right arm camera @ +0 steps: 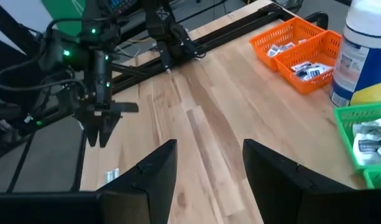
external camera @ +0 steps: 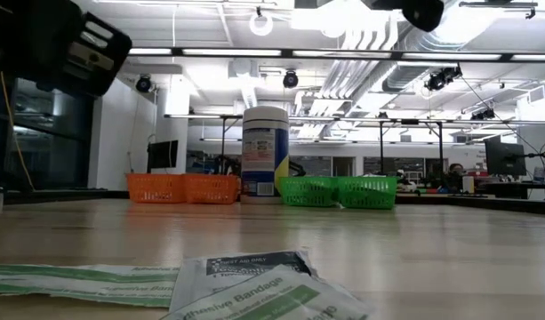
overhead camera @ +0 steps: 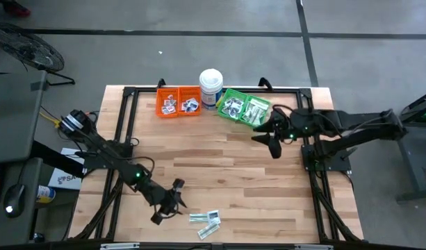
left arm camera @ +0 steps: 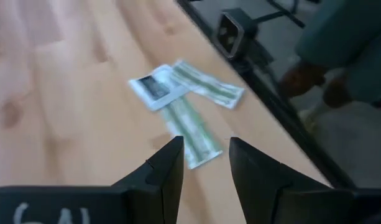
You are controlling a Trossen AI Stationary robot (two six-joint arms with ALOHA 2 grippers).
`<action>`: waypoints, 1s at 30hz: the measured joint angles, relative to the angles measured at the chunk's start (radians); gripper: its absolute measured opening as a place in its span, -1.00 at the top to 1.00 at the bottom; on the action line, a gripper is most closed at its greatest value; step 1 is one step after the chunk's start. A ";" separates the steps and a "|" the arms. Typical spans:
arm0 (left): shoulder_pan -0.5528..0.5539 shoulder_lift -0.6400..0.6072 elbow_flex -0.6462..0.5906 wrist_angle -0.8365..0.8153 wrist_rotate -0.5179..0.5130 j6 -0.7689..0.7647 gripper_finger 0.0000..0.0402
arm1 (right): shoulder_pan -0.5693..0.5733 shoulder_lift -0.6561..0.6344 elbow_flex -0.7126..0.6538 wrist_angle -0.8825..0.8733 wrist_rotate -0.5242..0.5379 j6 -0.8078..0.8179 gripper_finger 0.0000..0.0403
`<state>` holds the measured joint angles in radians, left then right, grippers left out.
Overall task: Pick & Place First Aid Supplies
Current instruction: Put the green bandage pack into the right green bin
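Three first aid supplies lie flat on the wooden table near its front edge: a square white packet (left arm camera: 154,87) and two green-and-white strips (left arm camera: 209,87) (left arm camera: 191,134), overlapping in a small heap (overhead camera: 206,221) (external camera: 245,284). My left gripper (left arm camera: 206,146) (overhead camera: 174,196) hovers open just left of them, slanting down, with nothing between its fingers. My right gripper (right arm camera: 209,149) (overhead camera: 274,148) hangs open and empty, high over the table's right side, in front of the green bin (overhead camera: 244,107).
At the far edge stand two orange bins (overhead camera: 178,103) holding packets, a tall white tub (overhead camera: 211,87), and the green bin, which also holds packets. A black frame (overhead camera: 129,118) borders the table. Bare wood lies between the arms. A person stands just beyond the front edge (left arm camera: 339,68).
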<state>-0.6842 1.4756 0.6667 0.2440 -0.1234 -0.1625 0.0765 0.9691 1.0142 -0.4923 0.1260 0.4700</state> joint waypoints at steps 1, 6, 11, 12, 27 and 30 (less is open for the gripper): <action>0.000 0.011 0.001 0.014 0.012 0.000 0.37 | 0.020 0.000 0.000 0.000 0.021 0.013 0.12; 0.004 0.061 0.021 0.084 0.108 -0.004 0.26 | 0.106 0.000 0.000 0.001 0.091 0.084 0.12; 0.003 0.125 0.146 -0.057 0.107 -0.005 -0.02 | 0.190 0.000 -0.028 0.007 0.127 0.169 0.12; 0.003 0.143 0.188 -0.112 0.106 0.004 -0.06 | 0.208 0.000 -0.038 0.015 0.131 0.186 0.12; 0.010 0.433 0.678 -0.707 0.046 0.270 0.04 | 0.395 0.004 -0.114 0.055 0.269 0.327 0.12; 0.018 0.478 0.677 -0.715 0.069 0.239 0.04 | 0.417 0.013 -0.114 0.060 0.287 0.338 0.12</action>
<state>-0.6664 1.9535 1.3439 -0.4710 -0.0543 0.0769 0.4938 0.9819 0.8997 -0.4324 0.4131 0.8078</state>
